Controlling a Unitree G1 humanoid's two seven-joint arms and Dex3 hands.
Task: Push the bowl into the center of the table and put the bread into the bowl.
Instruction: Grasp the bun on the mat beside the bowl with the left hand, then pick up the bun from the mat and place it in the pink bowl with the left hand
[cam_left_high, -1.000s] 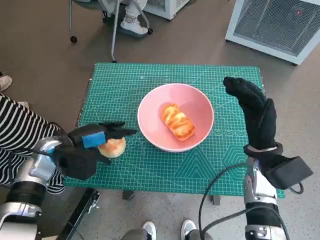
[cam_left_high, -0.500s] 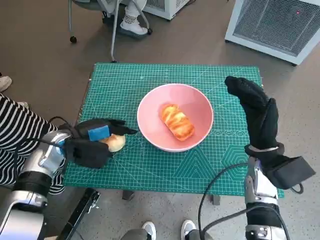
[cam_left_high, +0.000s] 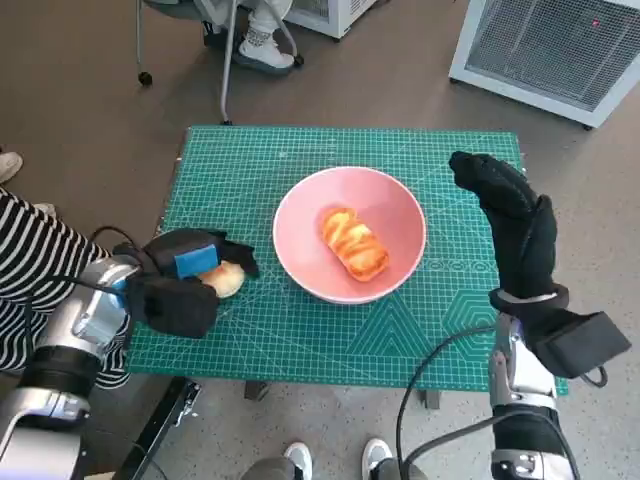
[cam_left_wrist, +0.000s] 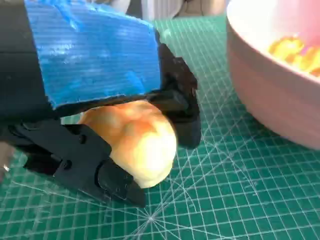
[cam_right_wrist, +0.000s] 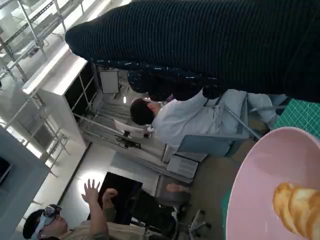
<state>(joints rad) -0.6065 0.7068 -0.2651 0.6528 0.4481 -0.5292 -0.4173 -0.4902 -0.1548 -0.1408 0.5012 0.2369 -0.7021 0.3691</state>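
Head view: green cutting mat (cam_left_high: 300, 340) covers the small table, and the pink bowl (cam_left_high: 350, 233) sits at about its centre. One glazed bread roll (cam_left_high: 355, 244) lies inside the bowl, slanted from far-left to near-right. A second, rounder bread bun (cam_left_high: 224, 279) rests on the mat just left of the bowl, near the table's left edge, not touching the bowl rim. The left hand (cam_left_high: 185, 283) lies over that bun, blue tape up, fingers curled round it from the far side and the near side. The right hand (cam_left_high: 515, 225) stands upright to the right of the bowl, above the mat's right part, fingers extended and together, nothing in it, clear of the bowl. A striped sleeve (cam_left_high: 35, 265) shows at the far left; shoes (cam_left_high: 268, 52) and chair legs beyond the table; a white grilled unit (cam_left_high: 555, 50) on the floor at far right. Left wrist view: the bun (cam_left_wrist: 135, 140) is clasped between the black fingers (cam_left_wrist: 185, 107) above and the thumb side below, its underside on or just at the mat; bowl wall (cam_left_wrist: 270, 95) close beside it, a gap between. Right wrist view: glove (cam_right_wrist: 210, 45) fills the top, fingers hardly shown; bowl (cam_right_wrist: 255, 190) with the roll (cam_right_wrist: 297, 207) below; a seated person (cam_right_wrist: 185, 117) and another person (cam_right_wrist: 75, 225) farther off.
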